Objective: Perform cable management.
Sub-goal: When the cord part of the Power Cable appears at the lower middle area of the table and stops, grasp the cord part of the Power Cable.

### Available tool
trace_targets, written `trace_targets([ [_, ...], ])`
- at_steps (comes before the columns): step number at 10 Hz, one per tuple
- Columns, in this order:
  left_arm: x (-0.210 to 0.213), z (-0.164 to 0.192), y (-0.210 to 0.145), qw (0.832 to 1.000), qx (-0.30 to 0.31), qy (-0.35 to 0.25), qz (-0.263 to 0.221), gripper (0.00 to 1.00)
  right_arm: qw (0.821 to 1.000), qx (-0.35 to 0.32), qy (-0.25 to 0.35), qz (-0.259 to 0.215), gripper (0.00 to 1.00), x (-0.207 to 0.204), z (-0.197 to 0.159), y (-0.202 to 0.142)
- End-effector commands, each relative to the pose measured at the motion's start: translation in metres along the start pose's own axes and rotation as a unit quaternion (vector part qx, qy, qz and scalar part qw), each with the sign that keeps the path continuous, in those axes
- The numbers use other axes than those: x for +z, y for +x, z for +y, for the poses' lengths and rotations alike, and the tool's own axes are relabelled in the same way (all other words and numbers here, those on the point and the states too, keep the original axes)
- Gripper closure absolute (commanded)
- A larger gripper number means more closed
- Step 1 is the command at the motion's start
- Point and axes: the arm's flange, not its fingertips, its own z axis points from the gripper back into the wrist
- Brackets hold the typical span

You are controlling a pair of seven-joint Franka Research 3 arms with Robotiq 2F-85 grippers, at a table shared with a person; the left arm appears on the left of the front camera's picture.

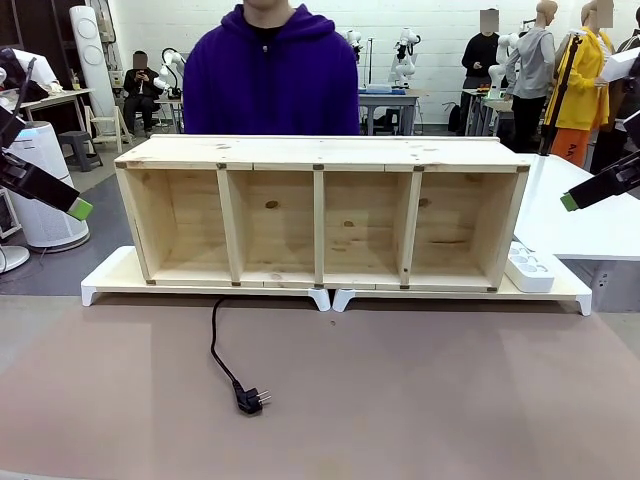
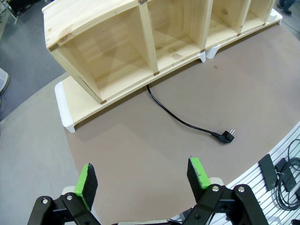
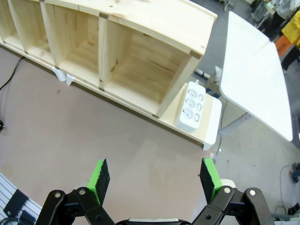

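While both arms sit off to the sides of the front view, the cable (image 1: 213, 345) lies loose on the brown table (image 1: 430, 400), lower left of centre. It comes out from under the front edge of the wooden shelf (image 1: 320, 152), below the second compartment from picture left, and curves down the frame to its two-pin plug (image 1: 250, 400), pins toward picture right. Nothing touches it. Left gripper (image 2: 143, 180): fingers (image 2: 86, 185) spread wide and empty, high over bare table, with the cable (image 2: 180, 121) and plug at centre right of that view. Right gripper (image 3: 154, 176): fingers (image 3: 101, 176) likewise released, holding nothing. A white power strip (image 3: 191, 105) lies on the white riser (image 3: 213, 126) just beside the shelf's end at centre right. A person in a purple hoodie (image 1: 272, 80) stands behind the shelf, top centre.
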Motion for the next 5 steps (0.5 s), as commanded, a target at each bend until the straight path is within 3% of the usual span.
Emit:
trace_targets([
  [1,-0.002,0.002,0.002,1.000,-0.003,0.000,-0.005,0.00,0.999,0.028,0.023,0.011,0.00,-0.010,0.015,0.010],
  [5,-0.002,0.002,0.002,1.000,-0.003,0.000,-0.005,0.00,0.989,0.116,0.088,0.029,0.00,-0.039,0.105,0.061],
])
